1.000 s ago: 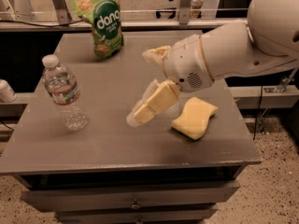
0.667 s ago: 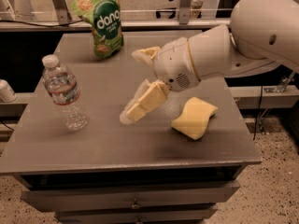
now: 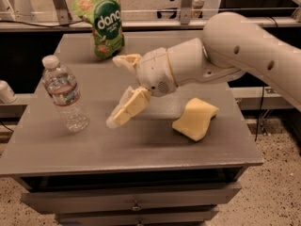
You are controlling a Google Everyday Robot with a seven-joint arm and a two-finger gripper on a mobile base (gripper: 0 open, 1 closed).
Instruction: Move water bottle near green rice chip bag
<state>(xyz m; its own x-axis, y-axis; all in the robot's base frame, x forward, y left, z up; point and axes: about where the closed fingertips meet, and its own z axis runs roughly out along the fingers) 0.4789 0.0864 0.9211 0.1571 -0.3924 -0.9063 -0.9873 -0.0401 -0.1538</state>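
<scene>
Grey surface (image 3: 155, 149) carries everything. White arm (image 3: 244, 46) comes in from picture-right, over the surface, w/ the jaws at its tip, above mid-surface. Jaws are spread wide & empty, opening towards picture-left: one finger farther back, the other nearer the front, both well above the surface.

Green rice chip bag (image 3: 106, 20) stands beyond the jaws at the far edge, slightly picture-left of them.

Water bottle (image 3: 63, 93) stands upright picture-left of the jaws, near but apart, on the side they open to. Long axis is vertical, cap up, so a side-on closure round its body looks feasible. Only one arm, so no choice there.

Yellow sponge (image 3: 195, 119) lies on the opposite side of the jaws, under the forearm, not involved.

Vs 0.7 s ago: the jaws sit further picture-left, closer to the bottle. Bottle, bag & sponge haven't moved.
</scene>
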